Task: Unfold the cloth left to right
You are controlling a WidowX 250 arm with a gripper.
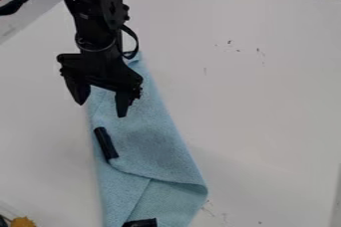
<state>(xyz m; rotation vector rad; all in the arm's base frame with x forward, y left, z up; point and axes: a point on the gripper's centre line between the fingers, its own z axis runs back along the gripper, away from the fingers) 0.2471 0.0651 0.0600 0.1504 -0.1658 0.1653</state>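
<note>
As we look at the camera view, the black, two-fingered metal hand (pixel 101 109) hangs over the upper part of the light blue, textured, long folded cloth (pixel 150 136), with the short, black, rod-like piece (pixel 106 144) on the cloth just below it in the view. That piece's long axis runs down the view with a slight lean to the right, and the gap between the fingertips runs roughly across it. We judge that the hand need shift a little down the view and lower, with hardly any turn, to close on the piece or the fabric beside it. The hand is wide open, with nothing between its fingers.

We find the cloth on the white, smooth, flat counter (pixel 266 96), stretching from beneath the arm to the bottom edge of the view. Its upper layer ends in a curved fold edge that runs from near the rod-like piece across to the rounded right-hand side; below that we see the lower layer, with a slanting crease, and a dark, flat patch (pixel 140 222) at the bottom edge. We take the unfolding as yet to be done: the flap seems to want lifting at its left side and carrying right.
</note>
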